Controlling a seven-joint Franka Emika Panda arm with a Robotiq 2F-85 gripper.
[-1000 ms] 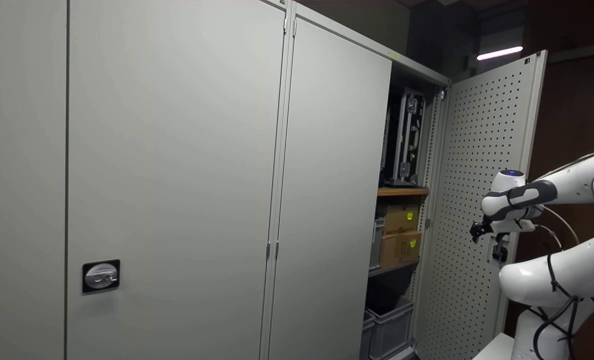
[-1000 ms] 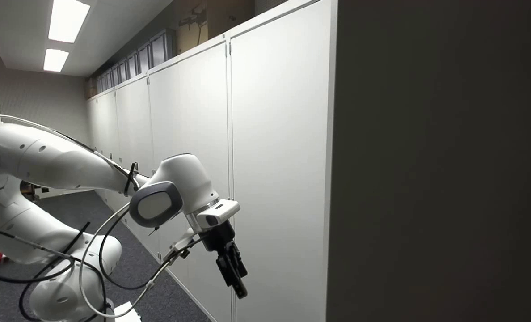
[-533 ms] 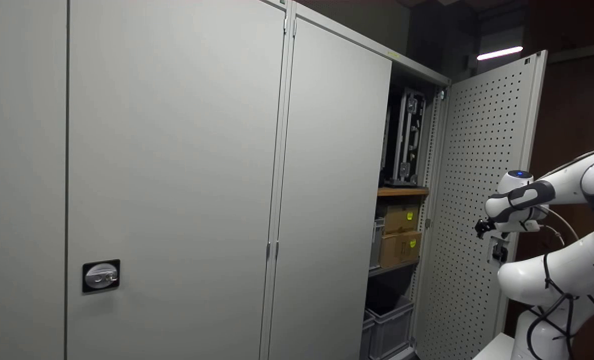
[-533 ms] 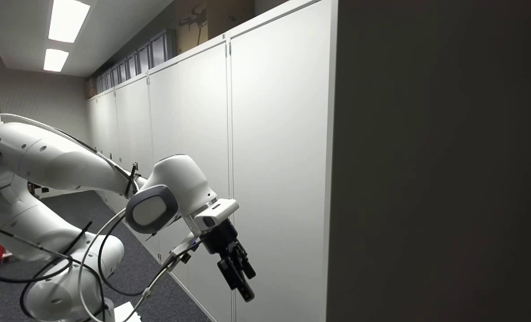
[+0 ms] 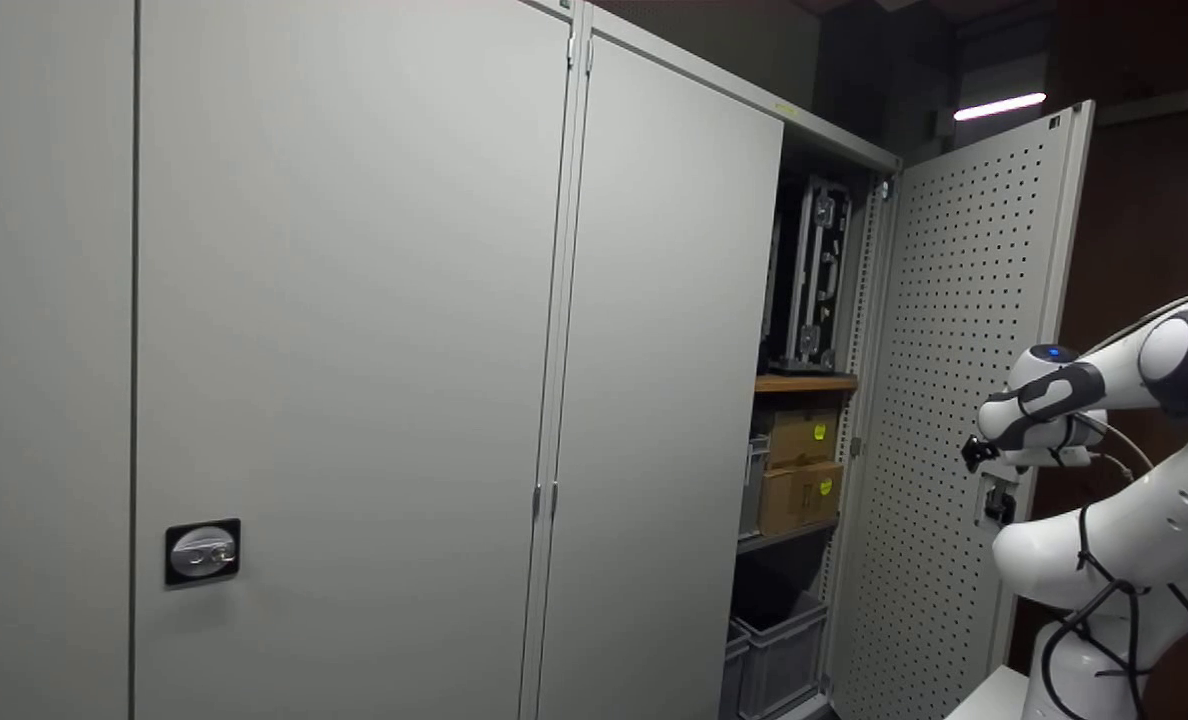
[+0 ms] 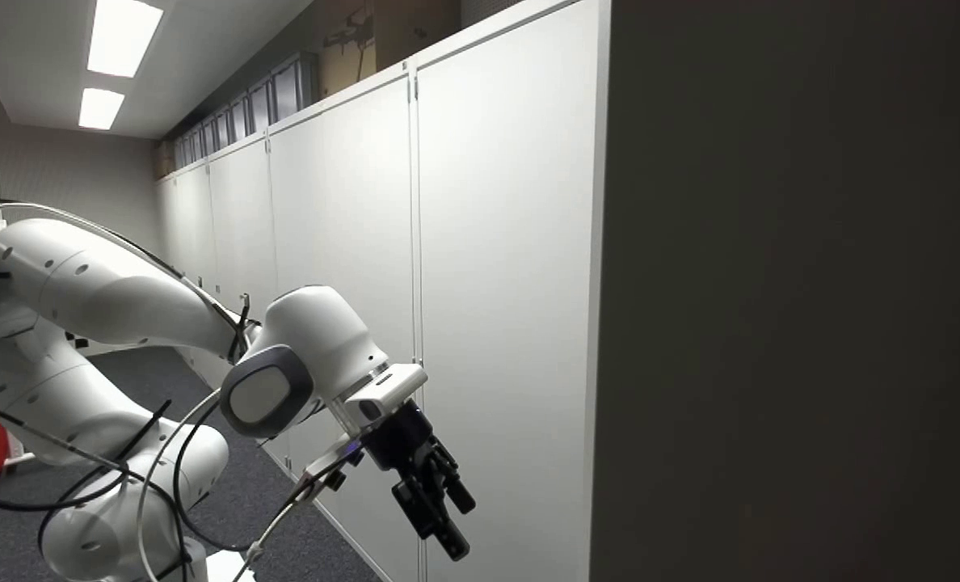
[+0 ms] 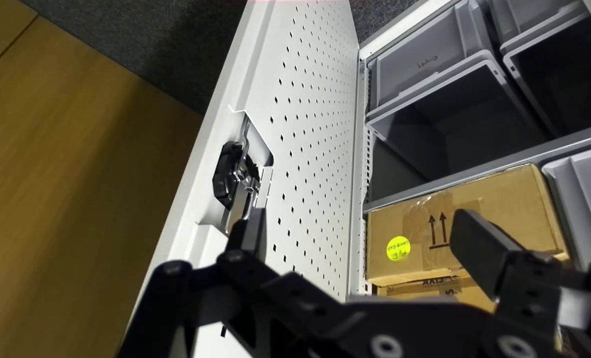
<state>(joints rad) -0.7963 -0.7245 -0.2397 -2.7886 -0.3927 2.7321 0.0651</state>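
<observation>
Arm [image 6: 116, 283]: over the last second it has swung, carrying the end effector [image 7: 362, 226] toward the free edge of the door [image 5: 954, 330] in an exterior view; door and lock [image 7: 241, 176] have kept their places.
End effector: released, its fingers [image 7: 479, 243] spread wide, nothing gripped between them.
Nearer finger: the one at the left of the wrist view; its tip overlaps the near end of the lock in that picture, though whether they touch I cannot tell.
Lock: set in the door's inner face close to the free edge; up and left of the fingertip gap in the wrist view, outside that gap; just below the end effector in an exterior view.
Lock axis: runs along the door's edge, upright in an exterior view, slanted in the wrist view.
Door: swung out from the cabinet [image 5: 664, 300], perforated face toward the end effector, long axis upright.
Cardboard box [image 7: 415, 226]: inside the cabinet, beyond the right-hand finger of the wrist view.
Grey bin [image 7: 420, 62]: deeper in that view, on a lower level than the box.
</observation>
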